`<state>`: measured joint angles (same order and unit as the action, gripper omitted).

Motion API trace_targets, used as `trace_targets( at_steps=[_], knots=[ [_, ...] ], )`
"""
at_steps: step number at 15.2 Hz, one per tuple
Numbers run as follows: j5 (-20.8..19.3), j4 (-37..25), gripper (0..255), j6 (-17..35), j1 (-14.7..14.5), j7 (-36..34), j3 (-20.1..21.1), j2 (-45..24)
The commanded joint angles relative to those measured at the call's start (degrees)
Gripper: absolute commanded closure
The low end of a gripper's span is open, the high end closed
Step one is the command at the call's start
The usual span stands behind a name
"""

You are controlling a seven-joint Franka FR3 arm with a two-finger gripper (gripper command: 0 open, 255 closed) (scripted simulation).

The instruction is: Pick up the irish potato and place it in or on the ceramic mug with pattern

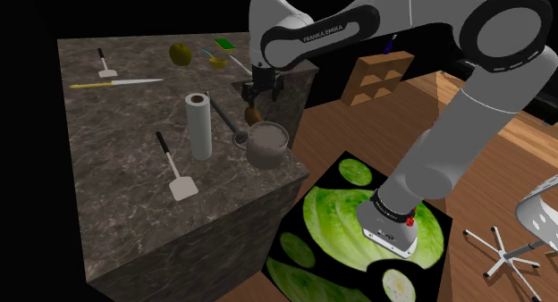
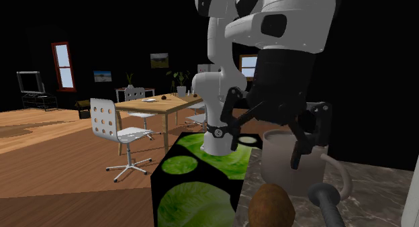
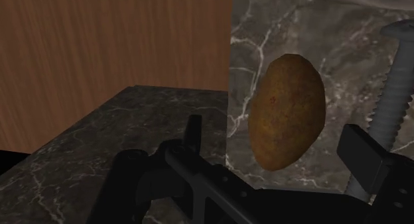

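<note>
Nothing is done yet: our claw (image 3: pixel 276 138) hangs released above the potato (image 3: pixel 288 110), lying by the desk's (image 1: pixel 116 166) edge near the mug (image 1: pixel 266 148).

Dim, even light leaves the marble counter (image 1: pixel 107 184) dark, the wood floor (image 1: pixel 331 130) warmer, black areas beyond.

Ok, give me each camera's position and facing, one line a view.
Shoulder view: above beside the stand, looking down over the marble counter; arm, gripper.
Second exterior view: low at counter level, facing the stand past the mug; arm, gripper.
Wrist view: on the hand, facing the potato; open fingers.
Shared: potato in all three.
</note>
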<state>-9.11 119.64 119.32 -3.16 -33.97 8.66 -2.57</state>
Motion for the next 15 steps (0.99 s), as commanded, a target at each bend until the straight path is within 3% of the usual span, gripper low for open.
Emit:
trace_targets(
  at_steps=[1,3,10,15],
  knots=[
    [-1.05,-3.77,0,0.42,-0.53,-2.17,0.35,-5.02],
    [-1.76,-6.58,0,0.51,-1.02,-3.53,0.39,-8.51],
    [-2.73,-3.97,0,5.37,-0.81,-4.15,-0.07,-10.81],
    [-2.82,-3.79,0,5.77,-0.79,-4.20,-0.11,-11.02]
  ],
)
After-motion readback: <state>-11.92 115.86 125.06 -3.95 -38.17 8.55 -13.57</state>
